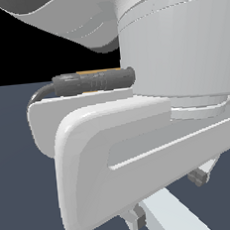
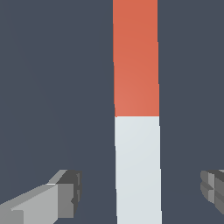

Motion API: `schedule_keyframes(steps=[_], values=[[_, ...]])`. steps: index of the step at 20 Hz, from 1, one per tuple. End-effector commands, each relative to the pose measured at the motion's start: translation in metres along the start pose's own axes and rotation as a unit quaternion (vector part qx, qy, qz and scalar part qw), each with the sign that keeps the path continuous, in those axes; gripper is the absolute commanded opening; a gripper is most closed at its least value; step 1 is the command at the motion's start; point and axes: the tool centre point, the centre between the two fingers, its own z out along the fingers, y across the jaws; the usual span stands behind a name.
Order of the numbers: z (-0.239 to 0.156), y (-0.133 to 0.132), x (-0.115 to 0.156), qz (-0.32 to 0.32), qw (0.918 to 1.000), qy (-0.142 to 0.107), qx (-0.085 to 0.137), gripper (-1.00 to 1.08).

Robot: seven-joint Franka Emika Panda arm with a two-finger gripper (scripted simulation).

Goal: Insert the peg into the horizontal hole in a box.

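Wrist view: peg (image 2: 136, 131) lies between the spread claw (image 2: 142, 192) fingers, untouched.

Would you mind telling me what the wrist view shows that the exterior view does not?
Only the wrist view shows the peg's orange-red end and the open gap between it and each fingertip. Only the exterior view shows the arm's white housing and dark cable. Both show the pale peg, the open gripper straddling it, and the dark floor. Only the exterior view shows a sliver of the box.

Box mostly hidden behind arm; peg (image 2: 136, 109) ends cropped.
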Motion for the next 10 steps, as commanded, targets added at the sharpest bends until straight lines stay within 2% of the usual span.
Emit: schedule_keyframes(steps=[1, 10], values=[[0.0016, 0.0019, -0.0049, -0.007, 1.0000, 0.000, -0.001, 1.00], [0.0030, 0.0030, -0.0076, -0.010, 0.9999, 0.000, -0.001, 1.00]])
